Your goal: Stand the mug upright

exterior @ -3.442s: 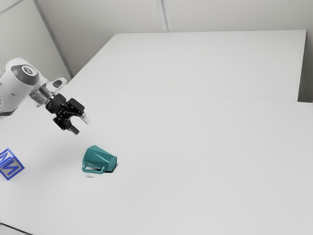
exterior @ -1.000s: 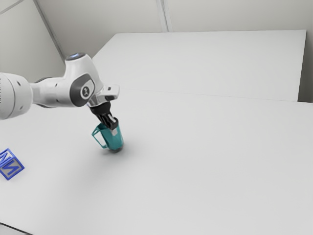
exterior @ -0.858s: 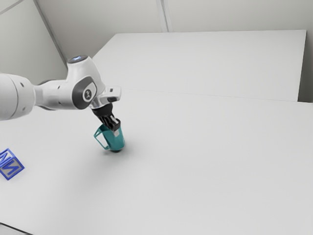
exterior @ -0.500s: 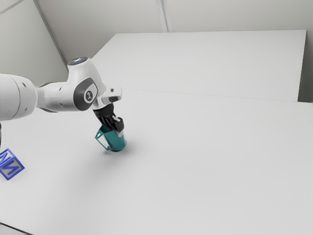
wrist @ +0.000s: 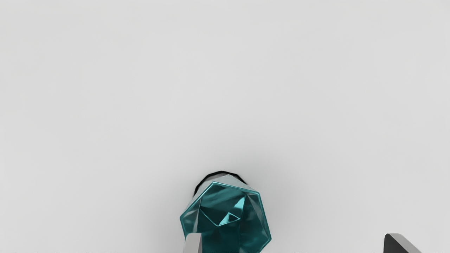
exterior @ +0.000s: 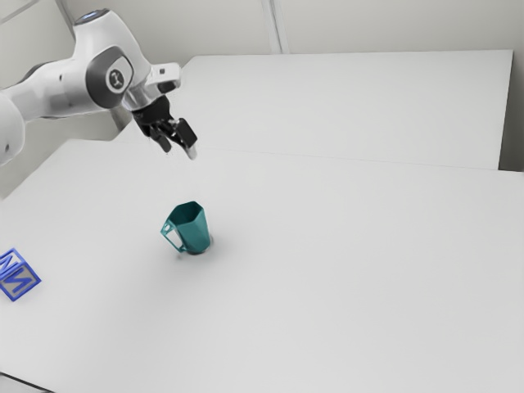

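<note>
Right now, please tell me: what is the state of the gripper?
Gripper: open, holding nothing; its fingers stand wide apart, raised above the upright teal mug.

The mug (exterior: 194, 232) is blue-green, darker inside, with shiny light patches there. My fingers (wrist: 193, 243) have light grey tips, and my gripper (exterior: 179, 151) is black. My arm (exterior: 104, 61) is white and dark grey. The block (exterior: 16, 275) is grey with blue edges and blue letters. The table (exterior: 327, 270) is very pale grey.

Mug (exterior: 195, 233) on table (exterior: 352, 270); block (exterior: 18, 277) toward exterior view's left.
</note>
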Robot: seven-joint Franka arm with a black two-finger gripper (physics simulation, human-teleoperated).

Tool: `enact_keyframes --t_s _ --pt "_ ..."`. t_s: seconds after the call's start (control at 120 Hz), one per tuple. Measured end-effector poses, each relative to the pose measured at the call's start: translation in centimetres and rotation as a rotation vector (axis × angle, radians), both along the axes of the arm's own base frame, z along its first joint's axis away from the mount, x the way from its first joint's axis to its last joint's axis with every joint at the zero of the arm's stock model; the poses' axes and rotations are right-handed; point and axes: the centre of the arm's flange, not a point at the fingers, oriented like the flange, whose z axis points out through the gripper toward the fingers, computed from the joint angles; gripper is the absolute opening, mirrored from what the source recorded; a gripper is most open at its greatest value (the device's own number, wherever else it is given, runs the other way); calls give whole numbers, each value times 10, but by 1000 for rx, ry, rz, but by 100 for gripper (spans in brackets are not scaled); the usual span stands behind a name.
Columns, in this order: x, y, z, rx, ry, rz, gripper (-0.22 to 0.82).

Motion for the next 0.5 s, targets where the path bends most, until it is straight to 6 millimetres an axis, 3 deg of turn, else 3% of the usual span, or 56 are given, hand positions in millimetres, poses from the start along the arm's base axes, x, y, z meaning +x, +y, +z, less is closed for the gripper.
enact_keyframes --t_s 0.083,0.183,0.283,0.5 --pt "1 1 38 -2 -12 -3 58" --pt "-2 -1 62 0 -3 -9 59" --pt "-7 -3 69 2 19 -13 59" --pt "-12 -4 66 0 64 -15 60"
